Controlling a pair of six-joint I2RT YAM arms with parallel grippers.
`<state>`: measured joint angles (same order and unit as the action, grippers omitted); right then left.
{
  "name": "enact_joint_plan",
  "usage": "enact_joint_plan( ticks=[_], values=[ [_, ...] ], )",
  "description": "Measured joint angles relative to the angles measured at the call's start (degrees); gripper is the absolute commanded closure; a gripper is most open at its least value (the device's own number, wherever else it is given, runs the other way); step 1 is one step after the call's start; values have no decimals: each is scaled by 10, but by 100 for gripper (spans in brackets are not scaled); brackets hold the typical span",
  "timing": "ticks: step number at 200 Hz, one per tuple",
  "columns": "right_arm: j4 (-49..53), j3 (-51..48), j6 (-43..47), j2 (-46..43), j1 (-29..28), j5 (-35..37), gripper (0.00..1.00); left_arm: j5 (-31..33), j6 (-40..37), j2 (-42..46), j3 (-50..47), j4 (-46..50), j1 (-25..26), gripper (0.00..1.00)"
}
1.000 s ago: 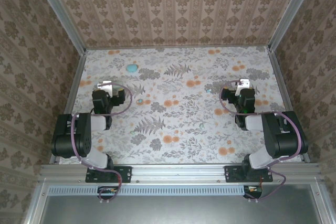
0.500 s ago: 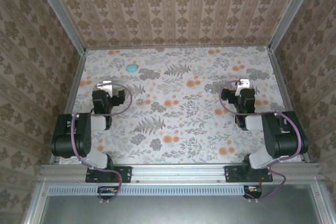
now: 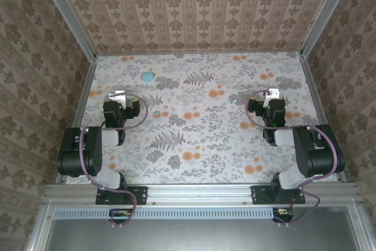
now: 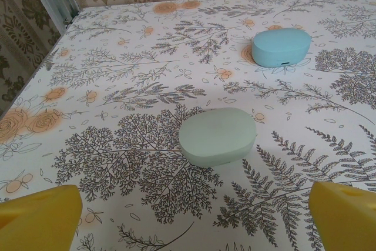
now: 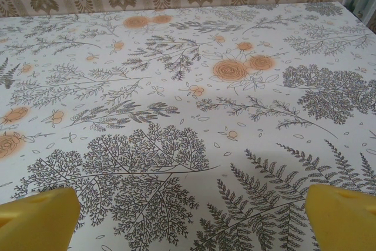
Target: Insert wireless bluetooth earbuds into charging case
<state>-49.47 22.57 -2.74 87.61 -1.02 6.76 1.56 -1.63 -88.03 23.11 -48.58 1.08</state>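
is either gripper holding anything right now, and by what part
Nothing is held: the left gripper and the right gripper both stand open and empty.

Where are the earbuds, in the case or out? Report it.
Out. One earbud lies loose on the table left of centre, the other earbud further right, both apart from the charging case.

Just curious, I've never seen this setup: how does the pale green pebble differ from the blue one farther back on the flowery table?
Colour: the green pebble is pale mint, the blue pebble a stronger teal. Place: the green pebble lies nearer the left gripper; the blue pebble sits farther back, to the right. Shared: both are smooth rounded ovals lying flat on the table, apart and untouched.
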Motion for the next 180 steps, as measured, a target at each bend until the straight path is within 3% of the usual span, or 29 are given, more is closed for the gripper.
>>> enact_joint_plan(
  ticks=[57,91,139,180],
  values=[
    [0,0,0,0,0,0,0,0,0,3,0,7,0,0],
    [21,5,5,-3,0,-13,0,25,8,65,42,144,0,0],
    [207,91,-8,-85,-4,-26,0,45,108,91,255,385,5,4],
    [335,162,-56,-139,-4,-29,0,75,225,-55,504,608,60,12]
  ],
)
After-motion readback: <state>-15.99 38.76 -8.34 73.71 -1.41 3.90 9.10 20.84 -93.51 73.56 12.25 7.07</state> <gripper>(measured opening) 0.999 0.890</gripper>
